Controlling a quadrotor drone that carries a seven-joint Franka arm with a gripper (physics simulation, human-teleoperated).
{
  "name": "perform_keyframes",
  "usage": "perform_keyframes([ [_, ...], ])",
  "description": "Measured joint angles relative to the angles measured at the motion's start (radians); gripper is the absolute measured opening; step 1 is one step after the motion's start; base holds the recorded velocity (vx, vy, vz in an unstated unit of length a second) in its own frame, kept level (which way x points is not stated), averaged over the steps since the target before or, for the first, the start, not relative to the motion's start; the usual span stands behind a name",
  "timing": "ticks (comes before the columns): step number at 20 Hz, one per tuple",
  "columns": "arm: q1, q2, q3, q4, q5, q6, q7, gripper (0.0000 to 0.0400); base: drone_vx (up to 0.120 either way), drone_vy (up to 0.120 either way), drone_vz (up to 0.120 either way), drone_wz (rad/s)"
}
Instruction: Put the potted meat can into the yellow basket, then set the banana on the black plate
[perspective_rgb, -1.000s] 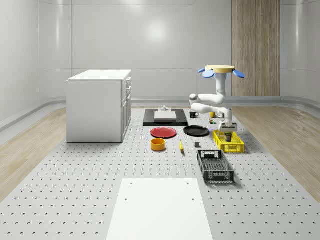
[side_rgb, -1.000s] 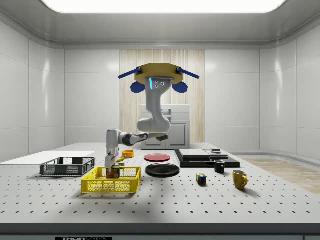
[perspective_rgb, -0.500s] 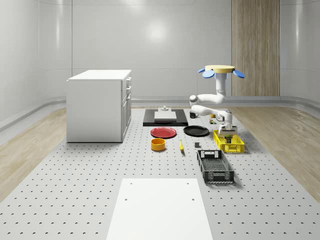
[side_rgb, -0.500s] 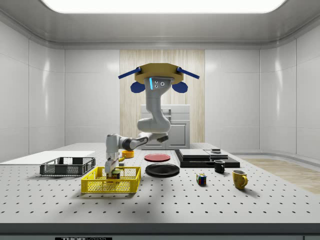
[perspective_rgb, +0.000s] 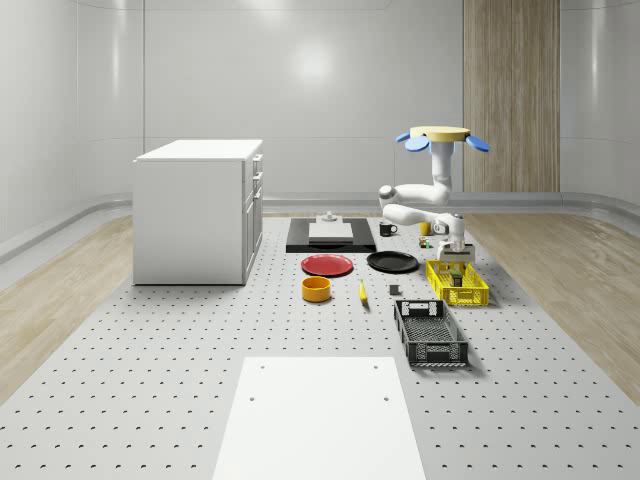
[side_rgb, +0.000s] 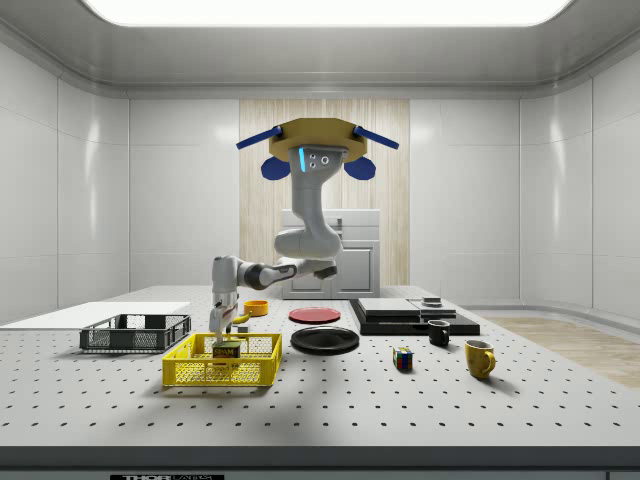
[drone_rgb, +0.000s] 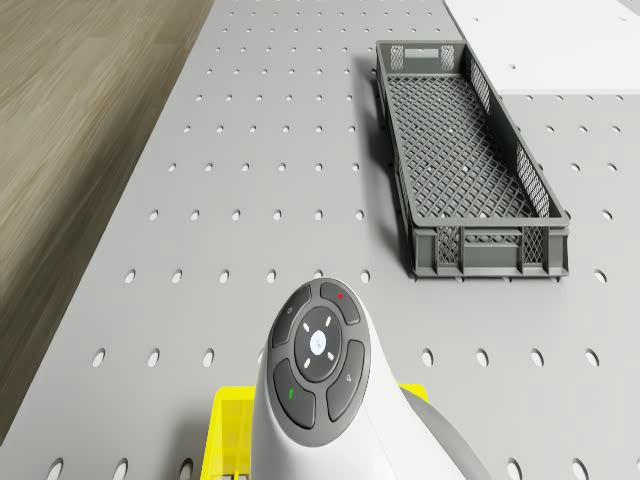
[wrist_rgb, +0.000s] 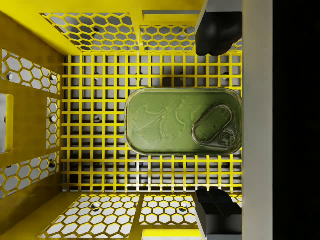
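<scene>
The drone hovers beside the yellow mesh basket (side_rgb: 222, 361). Its claw (wrist_rgb: 216, 120) hangs spread wide above the green-lidded potted meat can (wrist_rgb: 183, 124), which lies on the basket floor. The small yellow banana (perspective_rgb: 362, 291) lies on the surface, past the round black plate (perspective_rgb: 392, 262).

The rectangular metal potted meat can (wrist_rgb: 182, 125) is lying on the floor of the yellow mesh plastic basket (perspective_rgb: 457, 283). The two-finger gripper (side_rgb: 227, 331) is hanging just above the can, its fingers standing spread on either side of it. The yellow-bodied quadrotor drone (perspective_rgb: 441, 138) is hovering above the table, behind the basket. In the whole-scene view, the round black plate (perspective_rgb: 392, 262) is lying left of the basket, the small yellow banana (perspective_rgb: 362, 291) is lying in front of that plate, and the dark grey mesh crate (perspective_rgb: 430, 333) is sitting in front of the basket.
</scene>
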Motion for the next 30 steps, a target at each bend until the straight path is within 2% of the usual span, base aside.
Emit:
perform_keyframes([
  [3, 0.003, 0.001, 0.013, -0.005, 0.013, -0.007, 0.001, 0.0397, 0.000, 0.000, 0.120, 0.000],
  [6, 0.004, 0.002, 0.021, -0.008, 0.020, -0.010, 0.001, 0.0399, 0.120, -0.080, 0.120, 0.000],
  [30, 0.006, 0.002, 0.028, -0.011, 0.027, -0.014, 0.002, 0.0400, 0.120, -0.120, 0.000, 0.000],
])
